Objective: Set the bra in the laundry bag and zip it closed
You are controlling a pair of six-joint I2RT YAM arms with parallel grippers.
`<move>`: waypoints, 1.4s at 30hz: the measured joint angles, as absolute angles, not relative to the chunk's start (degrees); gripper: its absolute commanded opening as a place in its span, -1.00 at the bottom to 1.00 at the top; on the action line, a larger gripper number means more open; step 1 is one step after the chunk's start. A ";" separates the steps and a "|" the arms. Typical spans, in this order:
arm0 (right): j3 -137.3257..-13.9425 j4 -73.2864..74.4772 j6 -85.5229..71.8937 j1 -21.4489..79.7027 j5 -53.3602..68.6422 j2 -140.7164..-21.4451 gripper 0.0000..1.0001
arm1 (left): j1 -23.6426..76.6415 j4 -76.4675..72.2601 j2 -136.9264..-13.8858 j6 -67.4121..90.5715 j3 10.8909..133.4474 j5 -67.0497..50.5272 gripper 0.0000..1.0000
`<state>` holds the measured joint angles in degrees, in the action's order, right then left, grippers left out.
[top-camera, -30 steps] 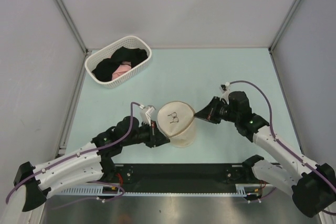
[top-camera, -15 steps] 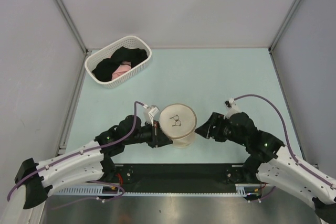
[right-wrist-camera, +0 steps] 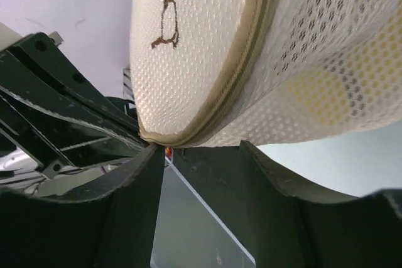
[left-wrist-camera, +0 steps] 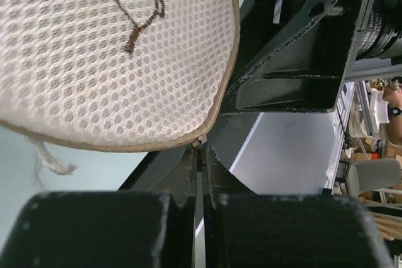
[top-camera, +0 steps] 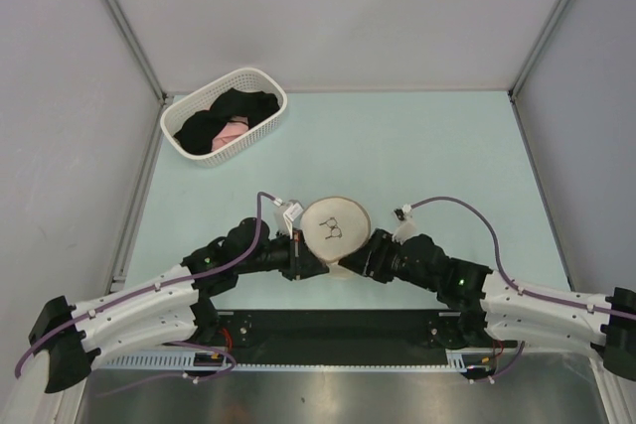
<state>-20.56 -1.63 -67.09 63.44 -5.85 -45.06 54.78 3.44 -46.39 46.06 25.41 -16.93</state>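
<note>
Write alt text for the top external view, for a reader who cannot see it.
Two arms meet at a round cream mesh laundry bag near the front edge of the table, the left gripper pinching its left rim, the right gripper at its lower right. A white slotted basket of black and pink garments sits back left.

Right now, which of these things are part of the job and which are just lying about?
Part of the job: bag, between the two arms; yellow bra, showing through its mesh; left jaws, shut on the bag's seam; right jaws, open at the seam.
Just lying about: white basket; black clothes and a pink one inside it.
</note>
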 measured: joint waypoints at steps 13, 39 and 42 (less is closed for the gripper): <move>-21.08 -8.27 -68.51 63.53 -6.66 -47.83 0.21 | 54.78 3.05 -47.27 46.04 25.41 -16.75 -1.00; -22.61 -10.94 -70.30 60.23 -3.75 -50.81 -1.00 | 54.89 3.14 -47.77 45.91 27.46 -17.10 -1.00; -22.57 -10.81 -70.52 58.17 -1.50 -50.26 -1.00 | 54.89 3.99 -47.70 45.45 27.49 -16.23 -1.00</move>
